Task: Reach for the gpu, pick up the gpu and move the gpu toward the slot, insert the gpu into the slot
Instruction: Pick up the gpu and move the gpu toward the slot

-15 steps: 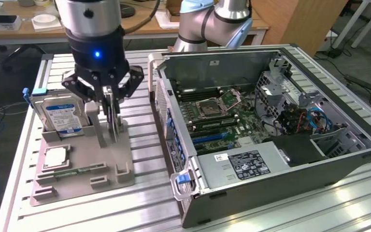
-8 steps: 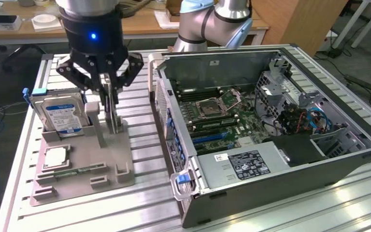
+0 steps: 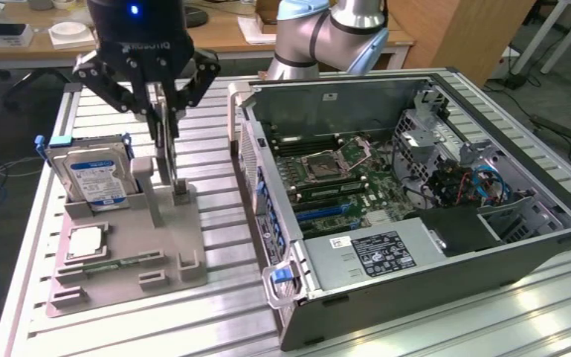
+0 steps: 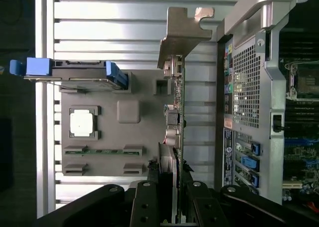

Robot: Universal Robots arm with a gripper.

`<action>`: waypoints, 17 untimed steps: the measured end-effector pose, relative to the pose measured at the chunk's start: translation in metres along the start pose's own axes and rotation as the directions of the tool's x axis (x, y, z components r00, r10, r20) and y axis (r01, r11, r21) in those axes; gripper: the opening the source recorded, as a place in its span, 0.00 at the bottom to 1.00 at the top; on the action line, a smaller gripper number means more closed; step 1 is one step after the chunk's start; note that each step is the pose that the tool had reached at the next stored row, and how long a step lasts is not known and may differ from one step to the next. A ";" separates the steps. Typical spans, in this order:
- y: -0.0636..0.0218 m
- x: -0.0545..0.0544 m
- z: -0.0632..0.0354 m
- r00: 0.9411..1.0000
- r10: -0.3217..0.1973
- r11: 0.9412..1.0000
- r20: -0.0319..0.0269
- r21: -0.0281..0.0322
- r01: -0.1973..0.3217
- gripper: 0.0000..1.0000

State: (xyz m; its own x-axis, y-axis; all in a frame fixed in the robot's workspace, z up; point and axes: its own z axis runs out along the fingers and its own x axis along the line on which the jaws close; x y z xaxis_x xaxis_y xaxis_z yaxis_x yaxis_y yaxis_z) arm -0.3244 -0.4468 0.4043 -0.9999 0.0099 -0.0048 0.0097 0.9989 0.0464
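Since the gpu (image 4: 175, 118) stands on edge and is seen almost edge-on, its thin dark board is the thing to watch. The gripper (image 4: 175, 189) has its fingers pressed against both faces of the card at the end away from the silver bracket (image 4: 187, 32), so it is pinching the gpu. In the exterior view the gpu (image 3: 169, 160) hangs straight down from the gripper (image 3: 166, 119) over the grey holder (image 3: 127, 256). Its lower end sits at the holder's upright posts, and I cannot tell whether it rests in them or is just clear. The pick-up seems to be the step in hand, and doing it well probably means a straight vertical pull. Any tilt could wedge the card between the posts or twist it in a grip that bears on one end alone. The hard drive (image 3: 92, 177) stands close by in the same holder, on the exterior view's left, so drifting that way looks risky. The open computer case (image 3: 345, 80), with its blue slots (image 3: 323, 213), lies on the exterior view's right, apart from the holder, on the ribbed metal table (image 3: 221, 316).
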 end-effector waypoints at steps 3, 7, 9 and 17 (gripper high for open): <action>0.0005 0.000 -0.0109 1.000 0.000 1.000 0.000 0.000 0.000 0.27; 0.0011 0.000 -0.0254 1.000 0.001 1.000 0.000 0.000 -0.001 0.27; 0.0011 0.001 -0.0258 1.000 0.003 1.000 0.002 0.000 -0.003 0.27; 0.0014 -0.008 -0.0259 1.000 0.005 1.000 0.004 -0.001 -0.005 0.27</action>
State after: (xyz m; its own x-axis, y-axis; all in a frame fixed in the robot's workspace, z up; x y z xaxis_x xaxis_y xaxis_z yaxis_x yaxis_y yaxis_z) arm -0.3162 -0.4467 0.4303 -0.9999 0.0151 -0.0084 0.0147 0.9988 0.0474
